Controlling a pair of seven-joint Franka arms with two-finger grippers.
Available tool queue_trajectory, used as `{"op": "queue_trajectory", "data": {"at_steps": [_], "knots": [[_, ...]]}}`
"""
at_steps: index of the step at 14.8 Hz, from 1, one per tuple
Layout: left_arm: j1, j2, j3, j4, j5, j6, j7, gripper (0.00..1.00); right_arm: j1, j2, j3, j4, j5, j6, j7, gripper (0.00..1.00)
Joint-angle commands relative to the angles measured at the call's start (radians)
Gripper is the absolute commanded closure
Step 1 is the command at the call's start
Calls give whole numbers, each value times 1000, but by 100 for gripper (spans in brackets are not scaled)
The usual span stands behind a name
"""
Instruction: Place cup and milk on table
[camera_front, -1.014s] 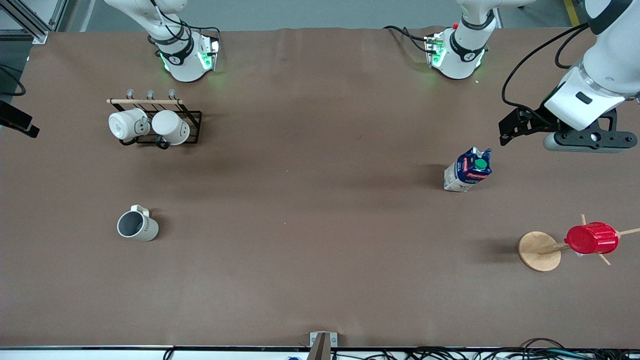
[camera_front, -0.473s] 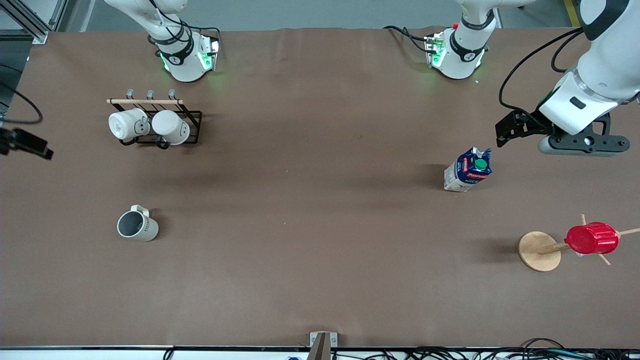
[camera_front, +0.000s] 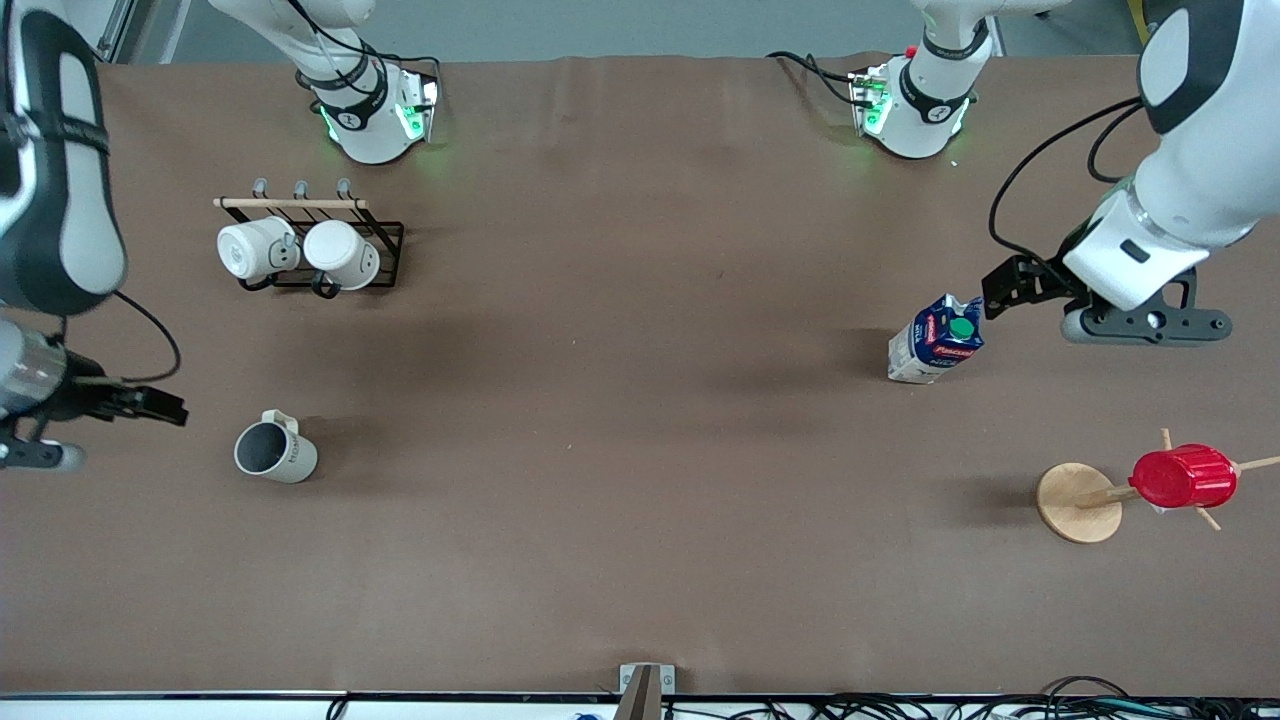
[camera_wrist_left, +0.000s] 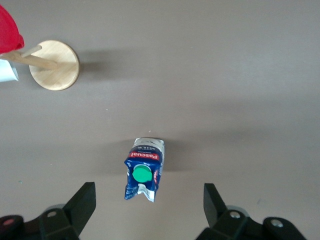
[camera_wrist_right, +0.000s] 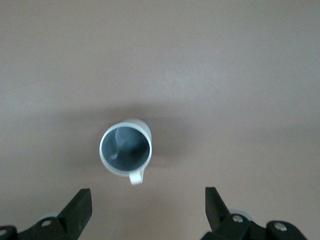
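My fingers (camera_wrist_left: 85, 200) spread on both grippers, nothing held.
Left gripper (camera_front: 1000, 290) hangs beside the upright milk (camera_front: 937, 338); right gripper (camera_front: 160, 405) beside the cup (camera_front: 273, 452) on the bench (camera_front: 620, 400).

The wide matte brown counter (camera_front: 640, 480) is showing one even tone. The small beige ceramic cup (camera_front: 275, 452) is showing a dark grey inside and dark lettering. The gable-top milk carton (camera_front: 936, 340) is wearing a blue top over a white base — with a red label and a round green cap. The ribbed cup (camera_front: 1184, 476) is glowing red on a pale wooden stand (camera_front: 1078, 502). Two whiter mugs (camera_front: 300, 252) are hanging on a black wire rack (camera_front: 385, 238).
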Motion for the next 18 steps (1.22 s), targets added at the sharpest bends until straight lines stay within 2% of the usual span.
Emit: {"op": "queue_trajectory", "data": {"at_steps": [1,5,8,9,10,13,14,16,18], "knots": [[18,-19,-2,-106,-5,95,-2,9,2,61,8,-35,16,104,-28,0],[28,-21,-3,-244,-3,247,18,9,-1,132,8,-118,16,285,-130,0],[27,-22,-3,-342,-2,334,18,9,-1,158,8,-144,16,313,-152,0],[28,-21,-3,-371,-2,359,20,9,-1,162,8,-142,16,314,-152,3],[28,-21,-3,-401,-2,391,20,9,-1,170,8,-142,16,317,-153,9],[28,-19,-3,-459,-2,427,58,9,-1,188,6,-148,16,337,-152,42],[32,-21,-3,-470,-2,428,63,9,-1,190,7,-148,16,337,-153,56],[35,-21,-3,-490,-2,433,69,9,-1,192,7,-148,16,337,-150,97],[35,-27,-3,-536,0,471,79,9,-1,196,6,-147,16,337,-150,100]]}}
